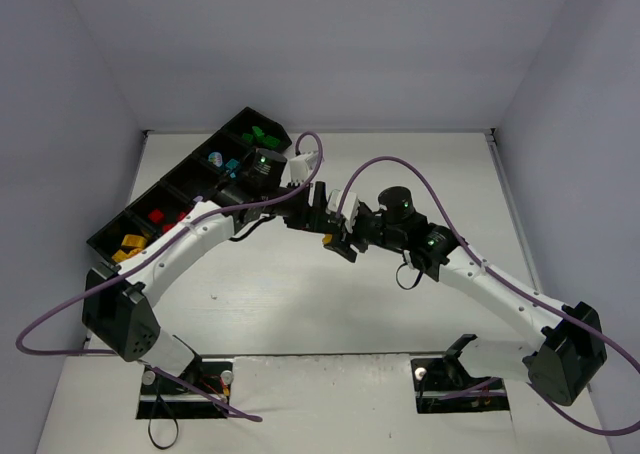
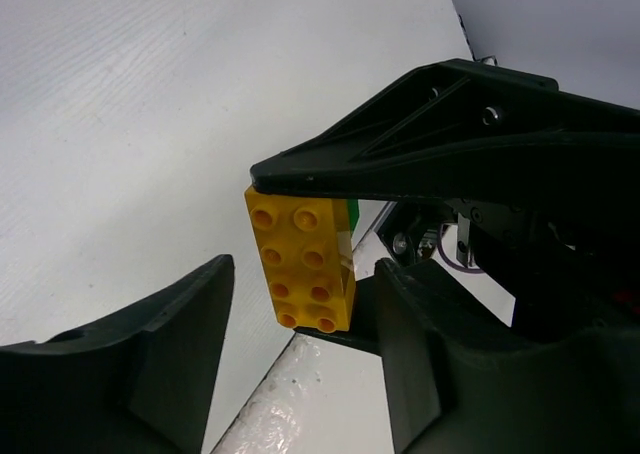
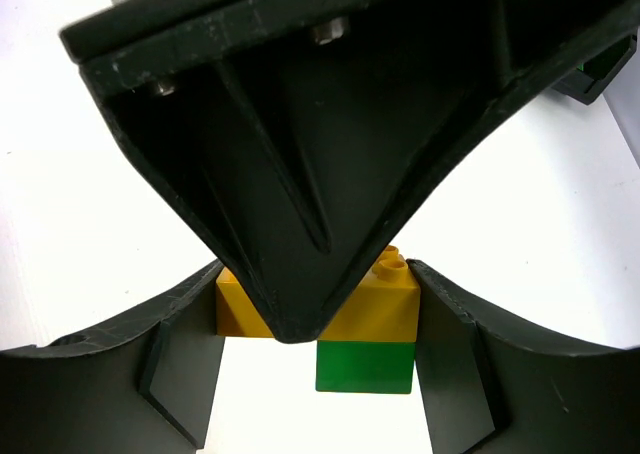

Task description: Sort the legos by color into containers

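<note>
Right claw, from above: the right claw (image 1: 340, 240) meets the left claw (image 1: 318, 210) mid-table with a speck of yellow brick (image 1: 327, 239) between them, well apart from the tray (image 1: 170, 177).
Tray, from above: green pieces sit in the far compartment, teal and lilac in the next, red and yellow-orange nearest. It is sorted by colour, so I reckon a stuck pair has to be split first.
Left claw, its own camera: the left claw (image 2: 305, 284) is spread either side of the yellow brick (image 2: 300, 264). One finger (image 2: 420, 344) is just beside it and the other (image 2: 170, 344) stands apart, so nothing is clenched yet.
Green brick, same camera: the green brick (image 2: 351, 212) shows as a sliver behind the yellow one, under the other claw's finger (image 2: 450, 144).
Right claw, its own camera: the right claw (image 3: 315, 314) is clamped across the sides of the yellow brick (image 3: 385, 304). The green brick (image 3: 365, 367) is stuck beneath it, held steady, I'd guess, so the other claw can pull the two apart.
</note>
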Available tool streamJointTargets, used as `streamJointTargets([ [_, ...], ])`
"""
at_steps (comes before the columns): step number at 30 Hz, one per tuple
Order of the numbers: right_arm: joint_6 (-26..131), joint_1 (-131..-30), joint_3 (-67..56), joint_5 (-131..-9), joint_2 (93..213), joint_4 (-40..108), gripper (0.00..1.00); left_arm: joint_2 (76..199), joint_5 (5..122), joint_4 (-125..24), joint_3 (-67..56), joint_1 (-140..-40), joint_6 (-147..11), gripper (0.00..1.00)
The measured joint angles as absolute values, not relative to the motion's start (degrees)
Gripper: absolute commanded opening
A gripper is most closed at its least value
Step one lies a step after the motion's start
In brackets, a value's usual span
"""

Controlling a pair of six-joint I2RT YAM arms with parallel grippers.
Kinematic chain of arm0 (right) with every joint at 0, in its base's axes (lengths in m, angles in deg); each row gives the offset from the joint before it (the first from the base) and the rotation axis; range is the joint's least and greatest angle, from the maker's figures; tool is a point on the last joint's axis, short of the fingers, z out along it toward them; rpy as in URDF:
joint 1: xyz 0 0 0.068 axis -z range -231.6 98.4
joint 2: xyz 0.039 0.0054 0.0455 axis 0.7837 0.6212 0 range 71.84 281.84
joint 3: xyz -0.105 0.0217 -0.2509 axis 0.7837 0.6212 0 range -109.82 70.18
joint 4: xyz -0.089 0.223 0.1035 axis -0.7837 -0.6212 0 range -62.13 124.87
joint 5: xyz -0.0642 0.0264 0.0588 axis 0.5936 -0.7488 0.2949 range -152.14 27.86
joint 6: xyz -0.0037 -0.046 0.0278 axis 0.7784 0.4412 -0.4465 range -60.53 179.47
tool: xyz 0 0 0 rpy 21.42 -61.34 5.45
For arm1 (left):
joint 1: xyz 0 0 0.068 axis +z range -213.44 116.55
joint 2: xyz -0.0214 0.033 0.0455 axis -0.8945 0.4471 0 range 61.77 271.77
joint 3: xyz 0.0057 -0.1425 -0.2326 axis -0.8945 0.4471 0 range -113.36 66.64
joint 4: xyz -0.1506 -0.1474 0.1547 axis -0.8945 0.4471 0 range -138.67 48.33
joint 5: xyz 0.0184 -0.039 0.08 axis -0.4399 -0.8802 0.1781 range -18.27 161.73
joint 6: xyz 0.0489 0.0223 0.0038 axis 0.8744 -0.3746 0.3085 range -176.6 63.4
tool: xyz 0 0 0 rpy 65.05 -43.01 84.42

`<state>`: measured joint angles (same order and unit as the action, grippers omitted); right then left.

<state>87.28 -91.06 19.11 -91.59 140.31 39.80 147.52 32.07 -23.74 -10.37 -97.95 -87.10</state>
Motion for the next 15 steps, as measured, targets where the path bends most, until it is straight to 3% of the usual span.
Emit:
streamJointTargets([
  [8,87.3,-91.0,19.1,-91.5,140.3,39.6,0.13,148.7,30.7,-25.4,-10.4,-98.5,-87.3,0.34],
  [11,87.3,-91.0,19.1,-91.1,140.3,39.1,0.14,149.2,30.7,-25.3,-10.4,-98.5,-87.4,0.19],
  [13,87.3,-91.0,19.1,-91.0,140.3,38.9,0.20,149.3,30.6,-25.3,-10.4,-98.4,-87.6,0.06],
  [15,87.1,-91.0,19.1,-90.9,140.3,38.9,0.29,149.3,30.6,-25.3,-10.4,-98.4,-87.7,0.02],
])
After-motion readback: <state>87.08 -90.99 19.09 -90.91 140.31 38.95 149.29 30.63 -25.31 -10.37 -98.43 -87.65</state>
